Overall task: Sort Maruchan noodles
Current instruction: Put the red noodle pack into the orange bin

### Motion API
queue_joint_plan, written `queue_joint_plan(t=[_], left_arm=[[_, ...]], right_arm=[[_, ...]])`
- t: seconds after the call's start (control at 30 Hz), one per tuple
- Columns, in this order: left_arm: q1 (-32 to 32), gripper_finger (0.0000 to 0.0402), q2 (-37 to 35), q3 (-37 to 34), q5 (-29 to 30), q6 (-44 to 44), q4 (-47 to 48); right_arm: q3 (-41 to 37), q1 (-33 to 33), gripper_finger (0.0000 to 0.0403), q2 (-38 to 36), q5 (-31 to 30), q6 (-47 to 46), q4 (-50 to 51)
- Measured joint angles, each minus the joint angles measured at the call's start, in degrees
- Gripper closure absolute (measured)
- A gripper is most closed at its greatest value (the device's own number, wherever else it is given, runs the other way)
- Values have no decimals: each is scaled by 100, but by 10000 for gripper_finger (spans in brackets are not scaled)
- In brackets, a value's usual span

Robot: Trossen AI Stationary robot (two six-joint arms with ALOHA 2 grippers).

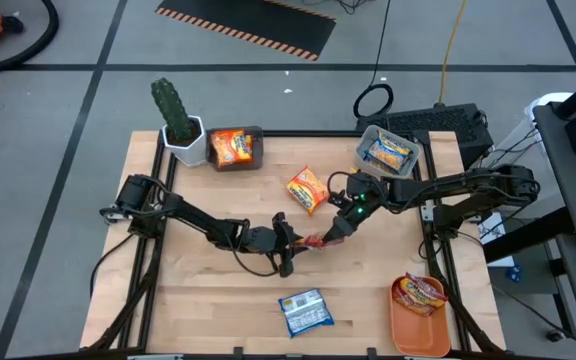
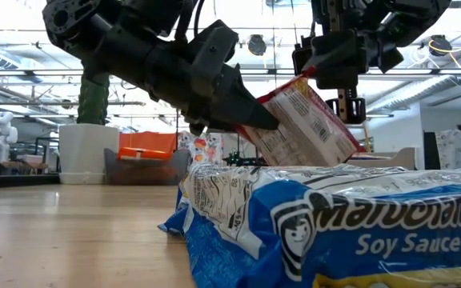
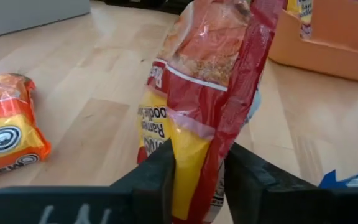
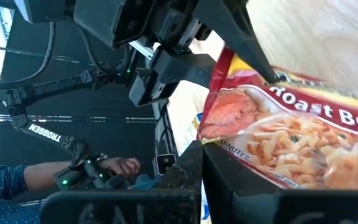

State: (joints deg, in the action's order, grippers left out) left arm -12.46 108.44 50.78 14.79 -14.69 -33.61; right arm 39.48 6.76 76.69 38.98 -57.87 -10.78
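Above the middle of the wooden table point(image 1: 218, 290), both arms hold one dark red packet point(image 1: 315, 241) of Roast Beef Maruchan noodles in the air between them. Reaching in from the left side, the left gripper point(image 1: 290, 243) has its two dark fingers point(image 3: 157, 180) closed on one edge of the packet, which stands upright between them. From the right side, the right gripper point(image 1: 340, 230) is clamped on the opposite end, and the low view shows the packet tilted between the two claws, clear of the table. Elsewhere, a blue soy sauce packet point(image 1: 304, 311) lies flat near the front edge, an orange packet point(image 1: 308, 189) lies loose behind the grippers, another orange packet point(image 1: 232, 147) sits in a dark bin point(image 1: 257, 133) at the back beside a potted cactus point(image 1: 175, 110), a blue and yellow packet point(image 1: 389, 153) rests in a clear bin point(image 1: 366, 136) at the back right, and a red packet point(image 1: 420, 293) lies in the orange tray point(image 1: 418, 335) at the front right. With both claws gripping at once, the likely trouble is a tug of war: if either arm moves away before the other lets go, the crinkly wrapper could tear or slip out and drop. A thin edge grip could also let the packet swing and fall short of its tray
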Motion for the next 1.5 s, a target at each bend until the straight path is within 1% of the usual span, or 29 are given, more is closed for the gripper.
queue_joint_plan(t=[0.13,0.23,0.37,0.5,0.6,0.7,0.8,0.93,1.03,1.13,1.2,1.3,1.37,1.5], left_arm=[[-59,299,-43,0,-3,-201,7],[-118,300,-118,0,-1,-251,-91],[-165,301,-250,0,-1,-369,-119],[-189,301,-358,0,6,-400,-127],[-180,301,-443,0,21,-494,-136],[-168,301,-499,0,22,-497,-132],[-165,300,-505,0,23,-530,75],[-165,300,-505,0,22,-955,457],[-167,300,-505,0,21,-1616,809],[-167,300,-507,0,19,-2321,1230],[-167,300,-507,0,-49,-2637,1437],[-164,299,-505,0,-319,-3030,1563],[-164,299,-491,0,-484,-3246,1559],[-215,299,-468,0,-525,-3537,1757]], right_arm=[[0,0,401,-29,-23,0,-106],[0,0,389,-231,-279,6,-125],[0,32,357,-623,-610,114,-51],[2,113,319,-997,-624,168,124],[2,146,298,-1276,-783,211,349],[2,146,284,-1567,-1030,368,635],[2,146,278,-1786,-1163,487,1006],[6,114,277,-1963,-1210,644,1693],[7,-30,277,-1949,-1473,591,2400],[7,-237,277,-1853,-2109,147,3158],[7,-368,277,-1709,-2407,-100,3394],[7,-505,272,-1461,-2434,-402,3371],[5,-558,263,-1248,-2433,-501,3167],[5,-581,237,-705,-2395,-626,2663]])
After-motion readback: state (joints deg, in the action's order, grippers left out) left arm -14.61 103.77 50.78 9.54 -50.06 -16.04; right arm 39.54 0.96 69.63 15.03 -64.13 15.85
